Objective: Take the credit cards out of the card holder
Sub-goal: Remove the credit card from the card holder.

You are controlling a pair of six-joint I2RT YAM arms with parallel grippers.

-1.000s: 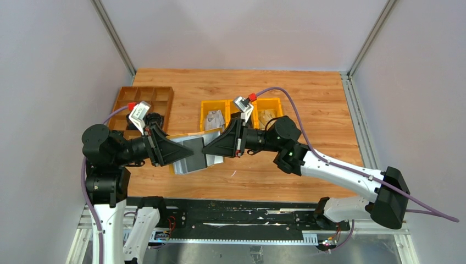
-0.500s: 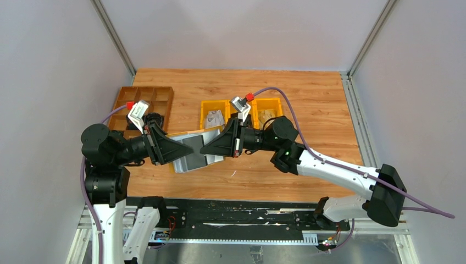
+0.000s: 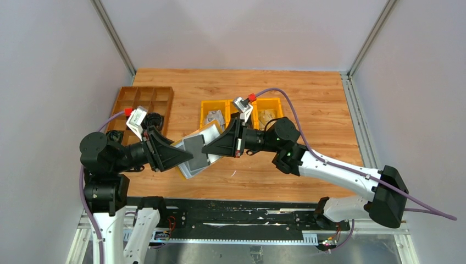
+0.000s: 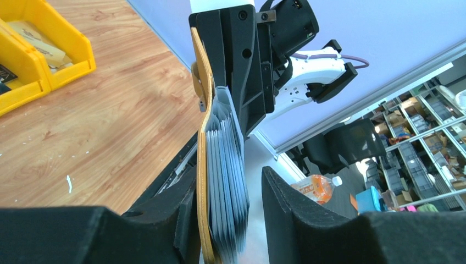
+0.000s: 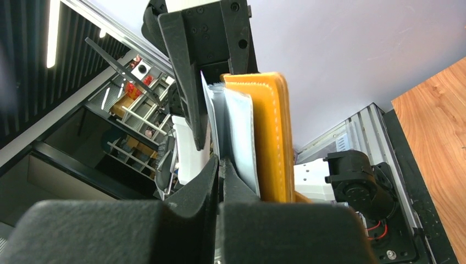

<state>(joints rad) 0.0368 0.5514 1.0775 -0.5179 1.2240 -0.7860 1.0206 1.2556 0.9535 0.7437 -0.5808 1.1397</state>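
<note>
Overhead, your wooden table [image 3: 319, 104] between grey walls [image 3: 242, 33], yellow bins [image 3: 211, 106] behind, left gripper [image 3: 183, 156] loose around card holder [image 3: 194, 149], right gripper [image 3: 207, 149] pinched shut on it.

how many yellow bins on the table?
3. One yellow bin sits just beyond the right gripper; the other two beside it to the right, beyond that arm's wrist. The gripper body partly covers the middle one.

Light: bright, even, from overhead; soft shadows on the light-brown wooden table [image 3: 308, 99].
Top view: sharp throughout.
Wrist views: mustard-yellow folding card holder [image 4: 201, 165] crisp; near black jaws blurred; far background hazy.
</note>
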